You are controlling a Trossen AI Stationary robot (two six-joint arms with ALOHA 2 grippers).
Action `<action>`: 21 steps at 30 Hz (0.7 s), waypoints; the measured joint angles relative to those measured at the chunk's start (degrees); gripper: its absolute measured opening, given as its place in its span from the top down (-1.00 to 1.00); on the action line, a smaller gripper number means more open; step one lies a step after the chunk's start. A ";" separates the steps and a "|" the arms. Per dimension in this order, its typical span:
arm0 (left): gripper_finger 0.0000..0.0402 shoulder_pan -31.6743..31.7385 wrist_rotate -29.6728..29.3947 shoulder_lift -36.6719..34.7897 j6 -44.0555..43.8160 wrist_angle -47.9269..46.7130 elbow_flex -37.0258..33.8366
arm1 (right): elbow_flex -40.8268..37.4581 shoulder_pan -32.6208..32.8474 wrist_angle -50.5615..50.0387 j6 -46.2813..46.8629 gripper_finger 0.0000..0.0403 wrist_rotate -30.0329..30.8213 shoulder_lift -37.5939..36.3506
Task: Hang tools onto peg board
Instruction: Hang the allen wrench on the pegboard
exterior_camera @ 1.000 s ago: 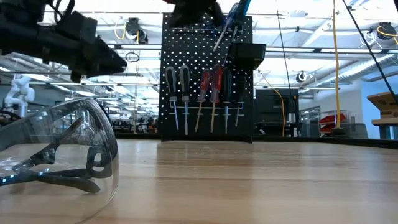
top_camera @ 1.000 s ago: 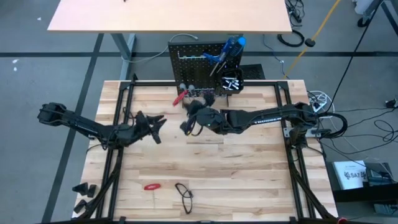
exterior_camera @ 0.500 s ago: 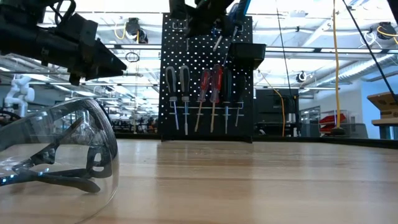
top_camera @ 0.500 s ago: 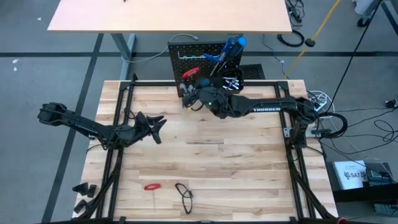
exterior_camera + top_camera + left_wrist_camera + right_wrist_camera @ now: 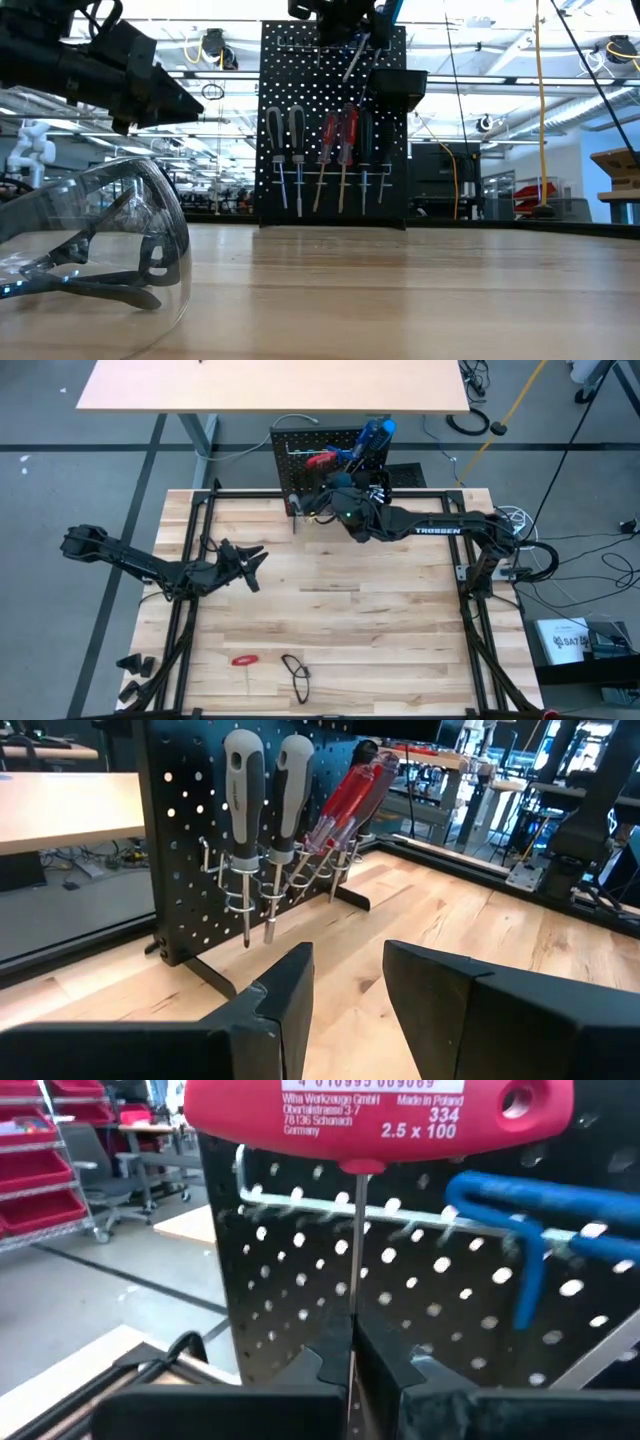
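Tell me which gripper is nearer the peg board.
Right. The right gripper is at the peg board, holding a red T-handle tool; the left gripper hangs over mid-table.

Arms: 2, dark, jointed links | right arm point(image 5: 440, 531): white "TROSSEN" lettering on forearm | left arm point(image 5: 140, 565): matte black, unmarked | left gripper fingers point(image 5: 285, 1000): black, flat, angular

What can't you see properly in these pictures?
- Red T-handle tool: right wrist view, its top is cut off by the picture's edge; its lower shaft is hidden between the right gripper fingers.
- Peg board: low view, its top is hidden by the arm.
- Red tool on the table: high view, too small to identify.
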 joint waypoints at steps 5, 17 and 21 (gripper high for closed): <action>0.35 0.00 0.00 0.00 0.04 -0.10 0.00 | 0.02 -0.60 0.10 0.04 1.00 0.06 -0.23; 0.35 0.00 0.00 0.00 0.02 0.14 0.00 | 0.02 -3.63 -0.67 1.25 1.00 -0.71 -0.20; 0.35 0.00 0.00 0.00 0.02 0.17 0.00 | 0.02 -4.33 -0.67 2.20 1.00 -3.23 -0.18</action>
